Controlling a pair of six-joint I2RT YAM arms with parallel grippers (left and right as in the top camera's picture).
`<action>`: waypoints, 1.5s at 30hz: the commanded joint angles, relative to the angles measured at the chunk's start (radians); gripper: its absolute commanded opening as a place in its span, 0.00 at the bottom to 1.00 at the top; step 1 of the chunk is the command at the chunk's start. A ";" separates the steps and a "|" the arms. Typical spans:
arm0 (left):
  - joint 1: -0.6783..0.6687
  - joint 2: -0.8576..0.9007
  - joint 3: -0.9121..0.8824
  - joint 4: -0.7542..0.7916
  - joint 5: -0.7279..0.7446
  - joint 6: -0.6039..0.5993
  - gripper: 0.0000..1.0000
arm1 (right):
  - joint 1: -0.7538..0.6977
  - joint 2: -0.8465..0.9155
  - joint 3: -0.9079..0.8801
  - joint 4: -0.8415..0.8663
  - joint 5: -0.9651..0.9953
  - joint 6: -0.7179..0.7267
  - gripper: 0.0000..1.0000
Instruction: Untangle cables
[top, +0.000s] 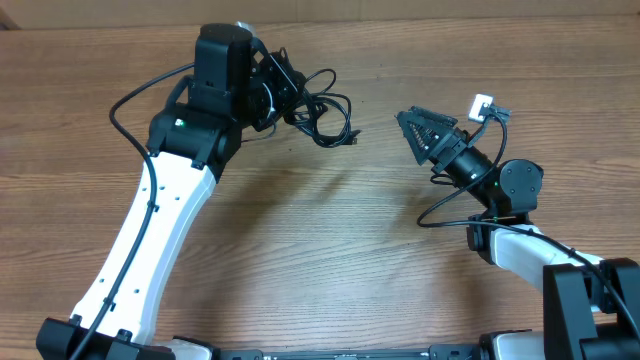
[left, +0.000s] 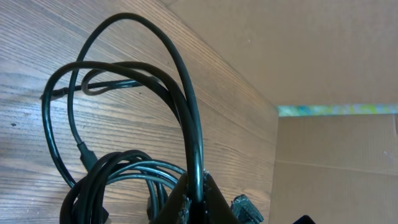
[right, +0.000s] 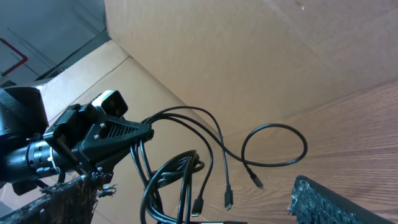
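The cables (top: 325, 115) are a bunch of thin black cords at the back of the wooden table (top: 330, 240). My left gripper (top: 284, 97) is shut on several strands of the cables (left: 124, 93); its fingers (left: 217, 202) pinch the cords between them, and the loops fan out beyond. In the right wrist view the cables (right: 186, 174) hang from the left gripper (right: 106, 134), with three plug ends dangling over the wood. My right gripper (top: 410, 135) stands open to the right of the bunch, facing it and apart from it. Nothing lies between its fingers (right: 336, 202).
A cardboard wall (left: 323, 56) runs along the back edge of the table, close behind the bunch. The same cardboard wall (right: 249, 50) fills the top of the right wrist view. Thicker black arm cables (top: 130, 100) loop beside the left arm.
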 joint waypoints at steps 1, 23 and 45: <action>-0.027 -0.023 0.019 0.005 -0.026 -0.020 0.05 | 0.005 0.002 0.010 0.003 0.009 -0.008 0.98; -0.165 -0.023 0.019 0.129 -0.104 0.021 0.04 | 0.009 0.002 0.010 0.018 -0.003 -0.009 1.00; -0.221 -0.020 0.018 0.143 -0.208 0.021 0.04 | 0.051 0.002 0.010 0.018 -0.100 -0.004 0.95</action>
